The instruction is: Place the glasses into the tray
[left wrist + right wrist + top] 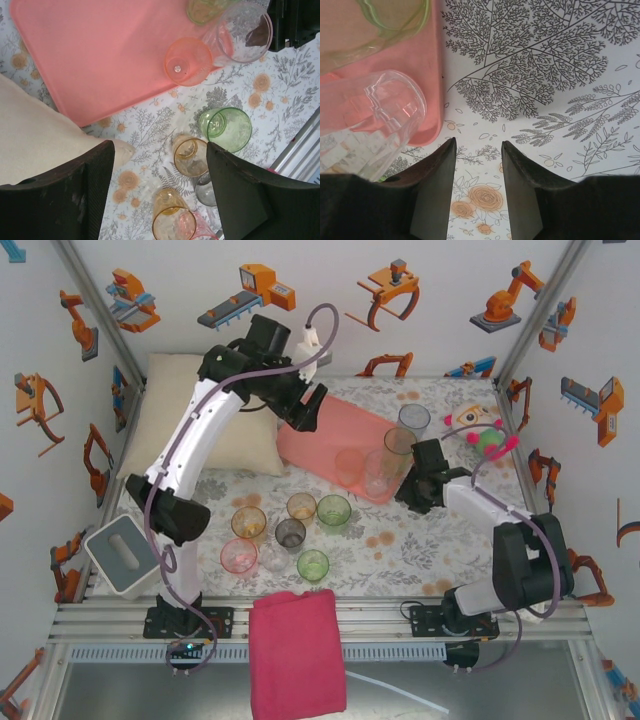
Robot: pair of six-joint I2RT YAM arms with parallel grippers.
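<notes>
Tray: the salmon-pink tray (320,435) lies flat on the floral table (420,540), far of centre, with its left end just beside the cream pillow (200,420).
Glasses in the tray: three stand at its right end. These are a pink-orange glass (350,465), a clear glass (378,472) and an olive glass (400,443).
Grey-blue glass: (413,420) stands at the tray's far right corner; I cannot tell whether it is on the tray or just off it.
Glasses on the table: seven are clustered near of the tray and apart from it. They are an orange glass (248,523), amber glass (301,506), green glass (333,511), smoky glass (290,534), pink glass (238,556), small clear glass (272,558) and light green glass (312,565).
Left fingers: (60,195) are spread wide with nothing between them, above the tray's left end.
Right fingers: (437,185) have a narrow gap with nothing in it. They are low over the table, just beside the tray's right edge and the clear glass.
Front edge: a magenta cloth (297,650) hangs over it.
Left side: a white box (125,555) sits there.
Far right: a plush toy (485,435) lies there.
</notes>
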